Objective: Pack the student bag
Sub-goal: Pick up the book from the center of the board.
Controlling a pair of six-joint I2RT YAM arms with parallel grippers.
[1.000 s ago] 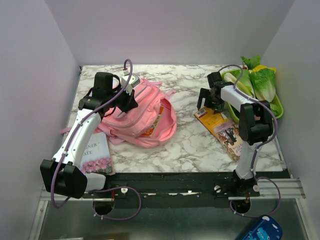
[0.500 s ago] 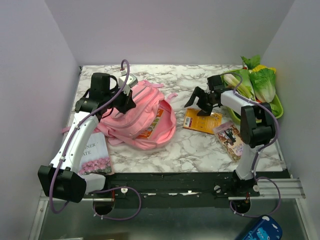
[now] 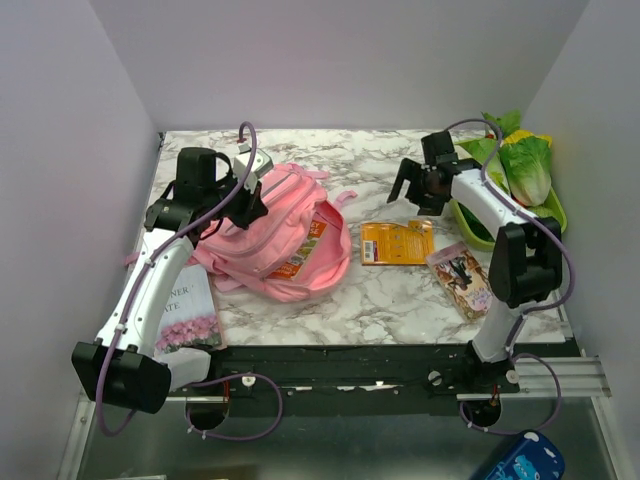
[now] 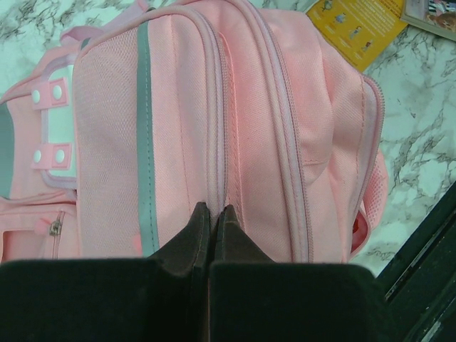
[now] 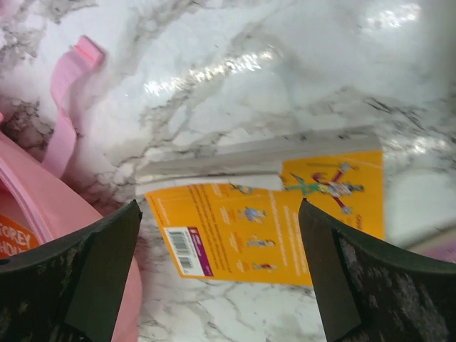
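The student bag [image 3: 285, 235], a pink backpack with grey-green stripes, lies on the marble table at the left. An orange book [image 3: 300, 252] shows in its open mouth. My left gripper [image 3: 252, 203] is shut on a zip seam at the bag's top, which the left wrist view shows as pink fabric [image 4: 285, 107] pinched at my fingertips [image 4: 212, 211]. My right gripper [image 3: 417, 186] is open and empty, held above the table just beyond a loose orange book [image 3: 397, 242]. In the right wrist view that book [image 5: 285, 228] lies between my wide-apart fingers [image 5: 100, 271].
A second book with a dark picture [image 3: 460, 278] lies right of the orange one. A green tray [image 3: 470, 225] with lettuce [image 3: 525, 165] stands at the back right. A white flower-cover book [image 3: 185, 305] lies front left. A pink strap [image 5: 71, 107] trails from the bag.
The right gripper slid the orange book left, off the second book, let it go and drew back away from it. The left gripper kept its hold on the bag and shifted slightly.
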